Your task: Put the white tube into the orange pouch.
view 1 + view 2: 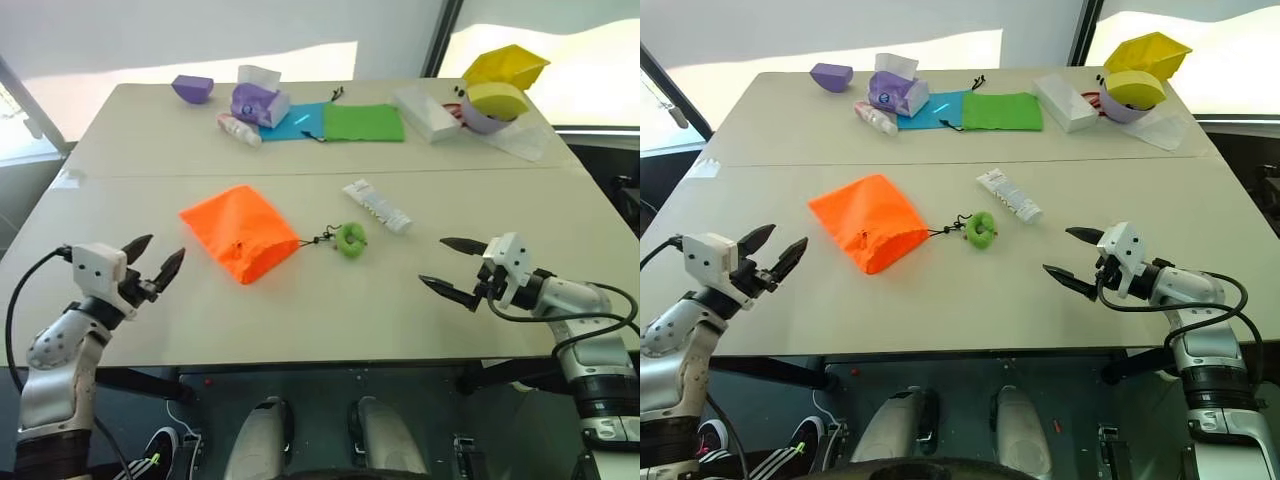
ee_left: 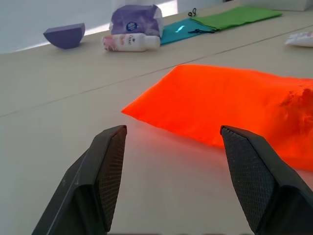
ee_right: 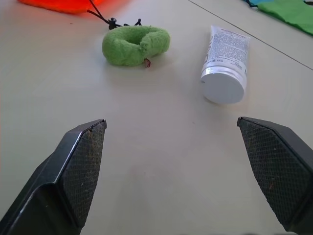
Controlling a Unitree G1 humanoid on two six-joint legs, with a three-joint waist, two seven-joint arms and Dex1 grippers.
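White flat squeeze tube [image 1: 377, 205] with faint grey print lies on the pale table [image 1: 300, 320], cap towards the robot's right arm, untouched. Just to its left sits a lime-green fuzzy ring [image 1: 350, 239], tied by thin black cord to the bright orange fabric drawstring pouch [image 1: 240, 232], which lies flat; its mouth looks gathered, though that is hard to tell. The right gripper [image 1: 451, 268] hovers spread wide, facing the tube, likely for picking it up. The left gripper [image 1: 152, 263], also spread and empty, faces the pouch, probably to hold it open.
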